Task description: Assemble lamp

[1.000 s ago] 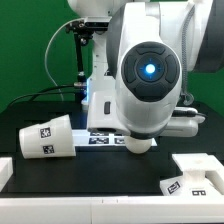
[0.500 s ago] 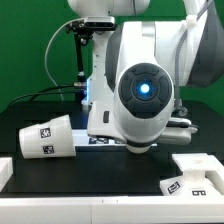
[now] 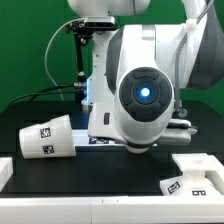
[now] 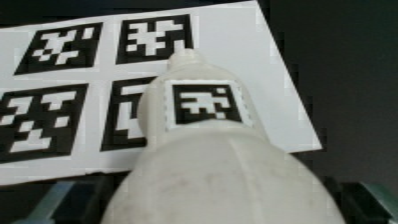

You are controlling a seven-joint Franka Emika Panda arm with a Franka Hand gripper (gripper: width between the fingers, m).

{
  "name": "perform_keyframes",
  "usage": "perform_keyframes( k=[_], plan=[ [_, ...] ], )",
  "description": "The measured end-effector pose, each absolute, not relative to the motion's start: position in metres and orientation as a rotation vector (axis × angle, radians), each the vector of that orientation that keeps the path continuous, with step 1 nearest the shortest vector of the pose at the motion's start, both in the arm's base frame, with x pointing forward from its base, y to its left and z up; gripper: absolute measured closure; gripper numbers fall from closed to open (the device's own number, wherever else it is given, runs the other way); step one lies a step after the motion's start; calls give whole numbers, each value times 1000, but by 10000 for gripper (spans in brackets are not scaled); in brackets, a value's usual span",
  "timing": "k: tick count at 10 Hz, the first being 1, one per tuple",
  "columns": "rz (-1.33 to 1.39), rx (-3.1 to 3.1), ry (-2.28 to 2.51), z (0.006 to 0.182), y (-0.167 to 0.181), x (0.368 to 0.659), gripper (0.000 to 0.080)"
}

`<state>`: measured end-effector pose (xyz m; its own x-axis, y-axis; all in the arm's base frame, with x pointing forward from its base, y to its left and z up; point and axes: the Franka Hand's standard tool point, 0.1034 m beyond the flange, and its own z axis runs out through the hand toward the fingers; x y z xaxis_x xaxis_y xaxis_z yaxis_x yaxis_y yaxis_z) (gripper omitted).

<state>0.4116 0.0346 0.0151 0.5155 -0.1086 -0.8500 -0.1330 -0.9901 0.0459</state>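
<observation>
In the wrist view the white rounded bulb (image 4: 205, 150) fills the space between my gripper's (image 4: 217, 206) dark fingers, its tagged neck end pointing away from the camera. The gripper is still open and closing around it over the marker board (image 4: 80, 60). In the exterior view the arm's big wrist hides the gripper and most of the bulb. The conical shade (image 3: 46, 138) lies on its side on the black table at the exterior view's left. The boxy base (image 3: 196, 176) sits at the lower right.
The marker board (image 3: 100, 141) shows as a strip behind the arm in the exterior view. A white block (image 3: 4, 172) sits at the lower left edge. A camera stand (image 3: 82, 50) and cables stand behind, before a green backdrop.
The arm dropped lower and shifted slightly toward the exterior view's left in the first half second, then stayed still. The shade and base have not moved.
</observation>
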Motion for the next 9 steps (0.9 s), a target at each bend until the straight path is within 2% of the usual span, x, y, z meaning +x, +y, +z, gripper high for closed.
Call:
perform_keyframes(
  k=[1, 3, 6, 7, 9],
  plan=[
    [1505, -2720, 214, 17, 35, 414, 225],
    [1439, -2745, 194, 41, 41, 436, 225],
    [1089, -2876, 153, 100, 57, 482, 225],
    [995, -2920, 125, 105, 63, 487, 223],
    [785, -2990, 116, 94, 67, 484, 223]
  ],
)
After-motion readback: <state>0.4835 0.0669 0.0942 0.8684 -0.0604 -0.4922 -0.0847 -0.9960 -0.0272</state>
